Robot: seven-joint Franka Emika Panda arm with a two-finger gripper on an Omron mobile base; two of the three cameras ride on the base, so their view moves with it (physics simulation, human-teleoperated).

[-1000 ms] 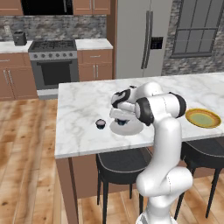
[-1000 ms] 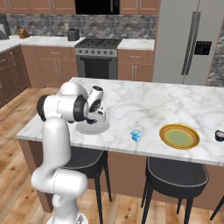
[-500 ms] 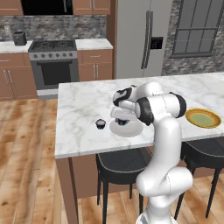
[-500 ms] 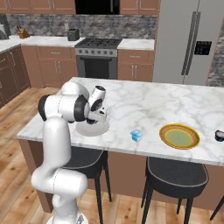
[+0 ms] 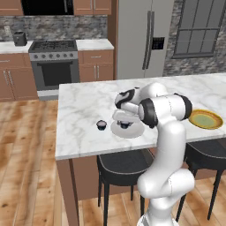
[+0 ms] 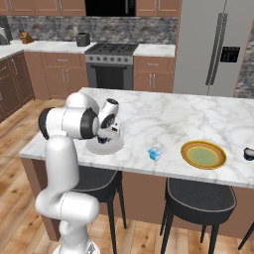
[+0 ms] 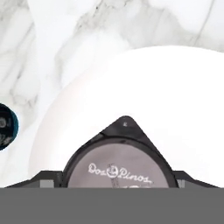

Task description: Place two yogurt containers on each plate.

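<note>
Hand view places a dark yogurt cup with a pale printed lid (image 7: 119,168) directly below the hand (image 7: 118,186), sitting on the white plate (image 7: 183,100), and the fingertips are seen as small dark tabs (image 7: 43,179) flanking the cup on either side with a sliver of gap, so the hand is judged to be opening off the cup rather than gripping it, though contact cannot be ruled out from these pictures. In the left base view the hand (image 5: 124,115) is held over the pale plate (image 5: 132,130), which lies near the front edge of the bench (image 5: 84,106), towards its left end, with the cup (image 5: 125,125) seated on it. A second dark cup (image 5: 101,125) stands on the bare bench just beside the plate, on the side nearer the left end; in the hand view it is glimpsed at the left border (image 7: 6,127). That cup is judged the nearest candidate for the plate's second place, and it lies a short sideways reach from the hand. In the right base view a light blue cup (image 6: 155,153) is seen near the front edge between the pale plate (image 6: 111,146) and the yellow-rimmed plate (image 6: 203,155), and a further dark cup (image 6: 249,154) sits beyond that plate by the right end. No cup is seen on the yellow-rimmed plate. The cups are round, so no long axis has to be matched.
</note>
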